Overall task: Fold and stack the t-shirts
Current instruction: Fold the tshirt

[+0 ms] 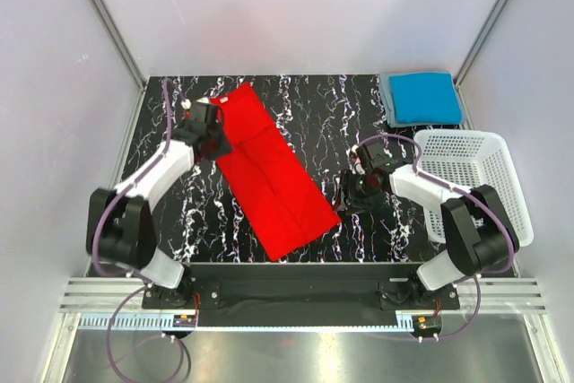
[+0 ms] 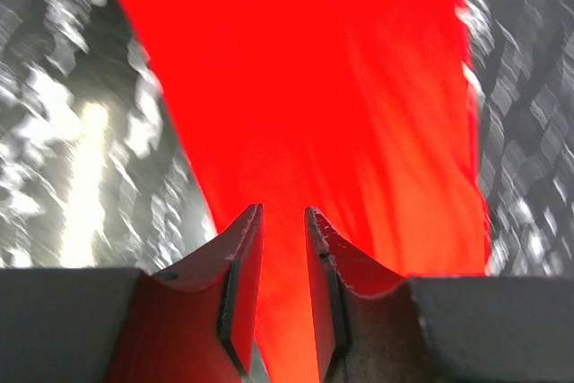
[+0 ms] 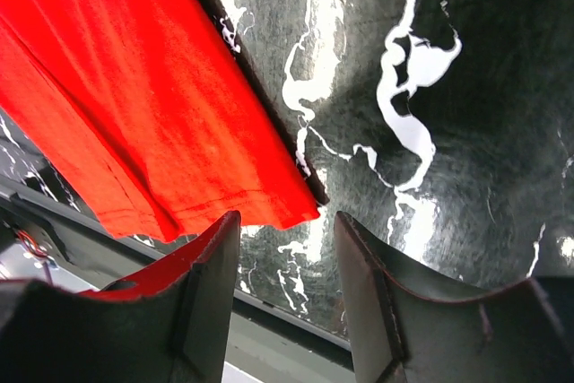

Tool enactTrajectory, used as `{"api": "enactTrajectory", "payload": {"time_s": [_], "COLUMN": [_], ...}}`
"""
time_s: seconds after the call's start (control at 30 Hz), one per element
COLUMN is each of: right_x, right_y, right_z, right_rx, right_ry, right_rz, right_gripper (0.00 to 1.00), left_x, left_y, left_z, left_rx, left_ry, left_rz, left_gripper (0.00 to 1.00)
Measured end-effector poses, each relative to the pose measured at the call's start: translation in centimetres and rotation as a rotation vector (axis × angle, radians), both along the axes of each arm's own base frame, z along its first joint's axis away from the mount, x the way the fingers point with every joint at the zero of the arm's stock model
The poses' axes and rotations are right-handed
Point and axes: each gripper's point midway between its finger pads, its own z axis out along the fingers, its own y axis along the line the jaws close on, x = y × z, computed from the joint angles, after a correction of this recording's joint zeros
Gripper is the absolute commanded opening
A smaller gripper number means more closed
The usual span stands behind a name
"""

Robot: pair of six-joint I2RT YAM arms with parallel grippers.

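Smearing with motion blur across the marbled table (image 2: pixel 81 159), glaring white there, washing the red t-shirt (image 2: pixel 314 87) flat, showing crisp and evenly bright from above.

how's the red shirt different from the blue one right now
The red t-shirt is a long narrow strip lying diagonally across the middle of the table; the blue t-shirt is a compact folded rectangle in the far right corner. Red covers much more surface than blue. Both are plain cloth, lying flat.
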Motion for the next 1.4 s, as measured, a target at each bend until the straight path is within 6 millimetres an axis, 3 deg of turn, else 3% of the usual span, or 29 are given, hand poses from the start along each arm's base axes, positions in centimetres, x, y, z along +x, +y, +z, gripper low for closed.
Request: {"api": "enactTrajectory", "payload": {"time_s": [0.23, 0.37, 0.57, 0.77, 0.93, 1.1, 1.23, 1.3, 1.4], "right_x": [-0.5, -1.3, -1.4, -1.0, -0.5, 1.3, 2.6, 2.8, 2.1], "right_y": [0.1, 0.8, 1.3, 0.4, 0.1, 1.1, 3.0, 4.4, 6.1], "right_z": [-1.3, -1.9, -2.0, -2.0, -1.3, 0.1, 0.9, 0.8, 0.1], "right_rx": [-0.009, -0.021, -0.042, -0.104, -0.128, -0.104, -0.087, -0.081, -0.083], "right_ry": [0.017, 0.029, 0.026, 0.022, 0.005, -0.035, -0.063, -0.076, -0.079], "right_rz": [0.047, 0.086, 0.110, 0.087, 0.056, 0.041, 0.065, 0.098, 0.153], "right_gripper": [0.54, 0.54, 0.54, 0.54, 0.56, 0.55, 0.56, 0.57, 0.57], "left_x": [7.6, 10.5, 13.2, 19.4, 22.3, 22.2, 18.0, 16.3, 13.7], "left_y": [7.1, 9.5, 10.0, 10.4, 11.5, 11.2, 10.5, 10.3, 10.0], "left_z": [-3.6, -5.9, -9.9, -9.5, -9.3, -9.1, -8.3, -6.9, -2.9], "left_rx": [0.041, 0.049, 0.060, -0.008, -0.090, -0.176, -0.210, -0.200, -0.183], "left_ry": [0.083, 0.122, 0.202, 0.128, 0.080, 0.049, 0.091, 0.091, 0.041], "left_rz": [0.151, 0.190, 0.170, 0.144, 0.143, 0.108, 0.104, 0.106, 0.099], "left_gripper": [0.30, 0.29, 0.29, 0.28, 0.30, 0.37, 0.42, 0.45, 0.46]}}
